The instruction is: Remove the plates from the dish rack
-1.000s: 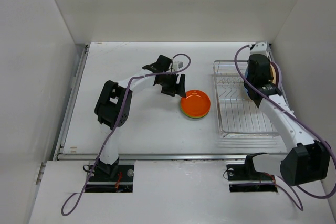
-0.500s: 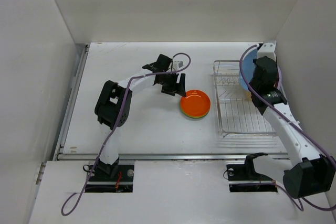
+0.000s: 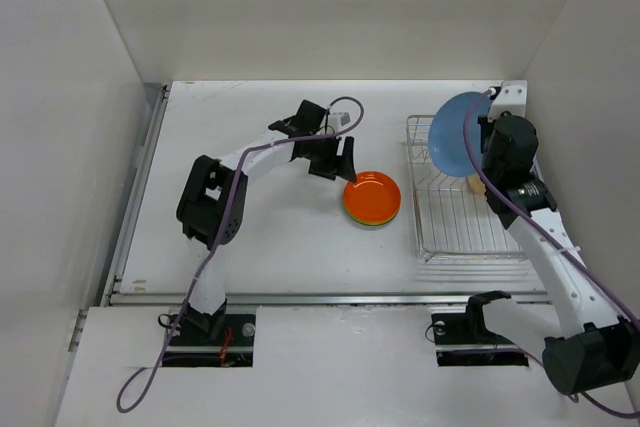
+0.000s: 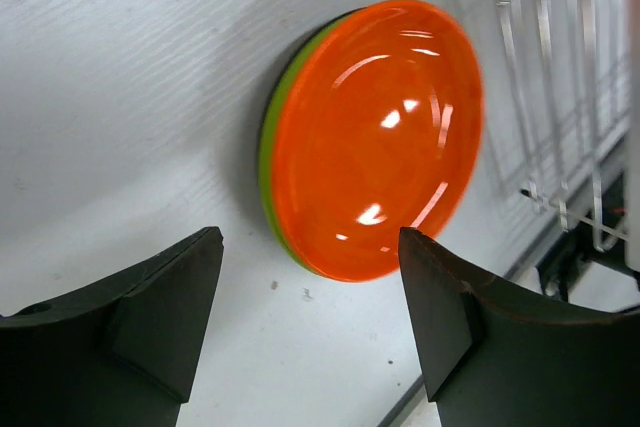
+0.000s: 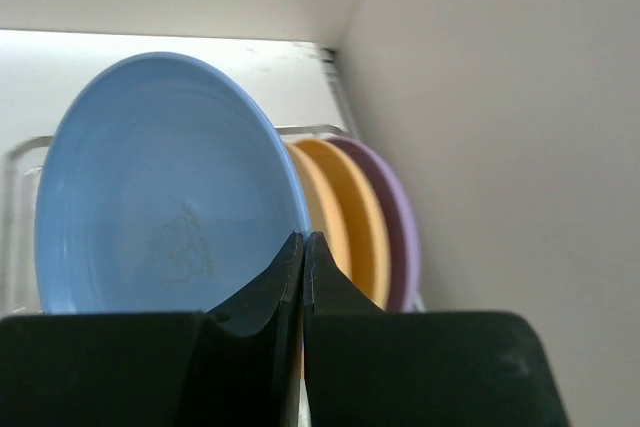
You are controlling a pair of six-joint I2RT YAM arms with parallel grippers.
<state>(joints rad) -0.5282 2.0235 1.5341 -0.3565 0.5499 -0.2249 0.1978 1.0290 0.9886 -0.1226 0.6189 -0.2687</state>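
The right gripper is pinched tight on the right rim of the light blue plate. The plate hangs on edge over the 12 o'clock end of the dish rack. In the wrist view, tan plates and a lavender plate stand just beside it at its 3 o'clock. The step in hand looks like carrying this plate to the stack at the rack's 9 o'clock, where an orange plate lies on a lime green plate. To do it well, raise the rim clear of the wires and swing toward 9 o'clock slowly, since a thin rim grip lets a plate pivot. Tip it flat before letting go. The left gripper hovers at the stack's 10 o'clock, jaws wide apart and holding nothing; it should give way.
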